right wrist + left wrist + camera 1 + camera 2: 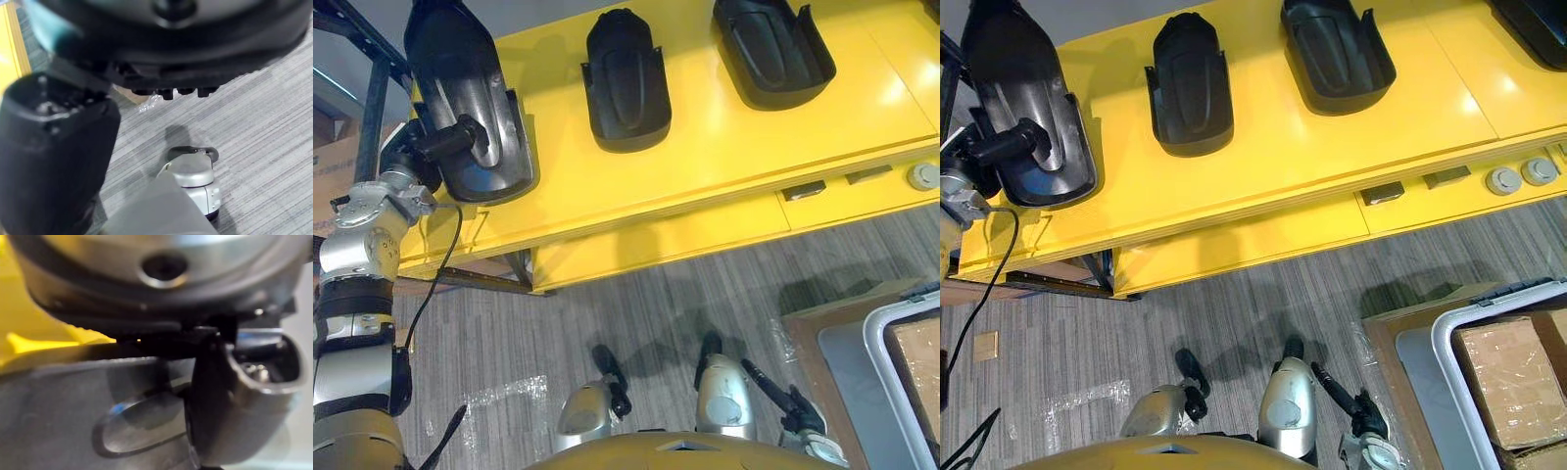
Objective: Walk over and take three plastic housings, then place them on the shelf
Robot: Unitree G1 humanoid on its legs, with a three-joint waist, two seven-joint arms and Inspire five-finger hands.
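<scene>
Thumb of left hand point(445, 142) hooks over leftmost housing point(460, 59) on yellow shelf point(724, 147).

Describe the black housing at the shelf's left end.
The leftmost housing is a glossy black plastic shell, narrow and rounded at its far end, wider near, hollow side up. It lies at the left end of the yellow shelf, its far end past the edge. The thumb of the left robot hand crosses its hollow, gripping it.

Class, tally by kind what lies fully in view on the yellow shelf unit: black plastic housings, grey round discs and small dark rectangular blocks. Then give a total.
Black plastic housings: 3
Grey round discs: 2
Small dark rectangular blocks: 2
Total: 7
A dark shape cut off at the view's edge is left out.
</scene>
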